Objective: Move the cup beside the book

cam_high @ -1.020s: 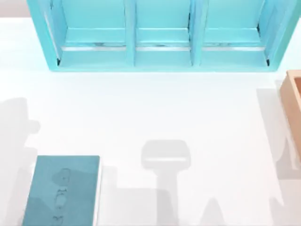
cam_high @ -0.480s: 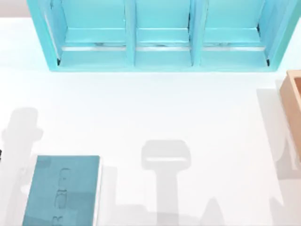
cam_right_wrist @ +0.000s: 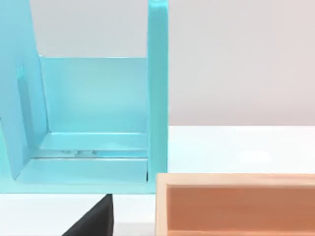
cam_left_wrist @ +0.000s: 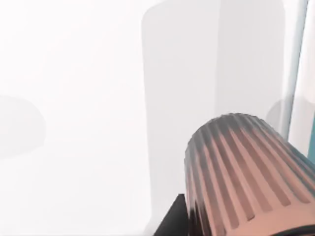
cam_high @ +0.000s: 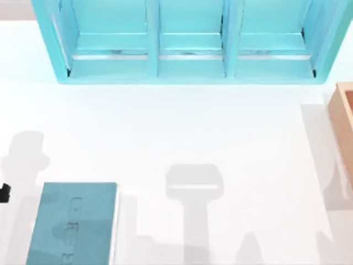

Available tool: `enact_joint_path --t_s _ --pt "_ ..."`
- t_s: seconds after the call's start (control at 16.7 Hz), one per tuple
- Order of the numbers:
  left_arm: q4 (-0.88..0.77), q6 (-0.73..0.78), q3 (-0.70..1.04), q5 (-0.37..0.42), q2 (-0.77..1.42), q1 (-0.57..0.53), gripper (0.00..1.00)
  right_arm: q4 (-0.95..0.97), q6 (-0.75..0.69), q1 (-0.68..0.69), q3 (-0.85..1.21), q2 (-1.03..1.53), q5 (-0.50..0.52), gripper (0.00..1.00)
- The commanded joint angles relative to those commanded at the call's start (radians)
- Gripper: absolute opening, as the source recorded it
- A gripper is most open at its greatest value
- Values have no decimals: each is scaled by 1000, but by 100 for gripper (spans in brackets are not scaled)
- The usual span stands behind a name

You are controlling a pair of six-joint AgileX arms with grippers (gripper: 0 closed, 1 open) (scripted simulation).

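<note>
The book (cam_high: 74,223) lies flat at the table's near left, teal with a thin white page edge along its right side. A dark piece of my left gripper (cam_high: 3,193) shows at the left edge, just left of the book. In the left wrist view the cup (cam_left_wrist: 246,172), ribbed and pinkish-brown, sits very close with a black finger (cam_left_wrist: 170,223) against its side and white table beneath it. My right arm is parked at the right; one dark fingertip (cam_right_wrist: 93,219) shows in its wrist view.
A large light-blue shelf unit (cam_high: 190,72) with three compartments spans the back of the table. An open wooden box (cam_high: 345,116) stands at the right edge, also close in the right wrist view (cam_right_wrist: 236,204). Grey arm shadows cross the white table.
A dark part of my left gripper has come into the top view at the left edge and moved toward the front. The shadow left of the book has shifted with it.
</note>
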Motion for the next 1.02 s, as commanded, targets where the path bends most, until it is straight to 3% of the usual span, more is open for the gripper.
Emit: enact_joint_path --t_s 0.24,0.54,1.02 --pt "136 -1 -130 0 9 -3 0 0 0 0 0 0 0 100" --pt "151 -1 -145 1 13 -3 0 0 0 0 0 0 0 100" --pt "151 -1 -145 1 13 -3 60 0 0 0 0 0 0 100"
